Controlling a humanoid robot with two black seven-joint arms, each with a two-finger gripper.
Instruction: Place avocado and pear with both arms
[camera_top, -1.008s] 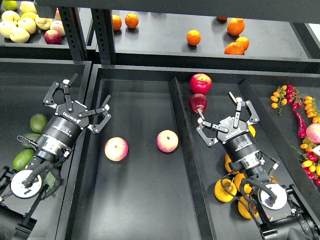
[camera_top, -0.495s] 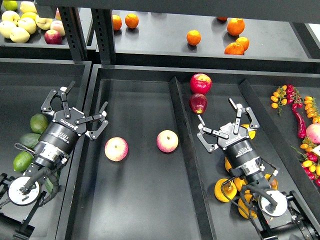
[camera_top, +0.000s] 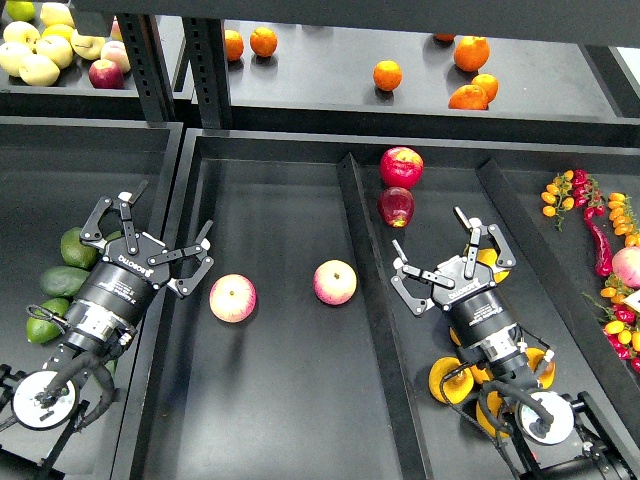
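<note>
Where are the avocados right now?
In the head view, the avocados lie at far left in the left bin, just beside the left gripper and arm.

Avocado in left bin, two apples in middle tray

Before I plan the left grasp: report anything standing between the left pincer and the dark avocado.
Nothing visible does. The avocado lies in the left bin beside the left arm's wrist, and the open left pincer is past it; no other fruit lies between them.
</note>
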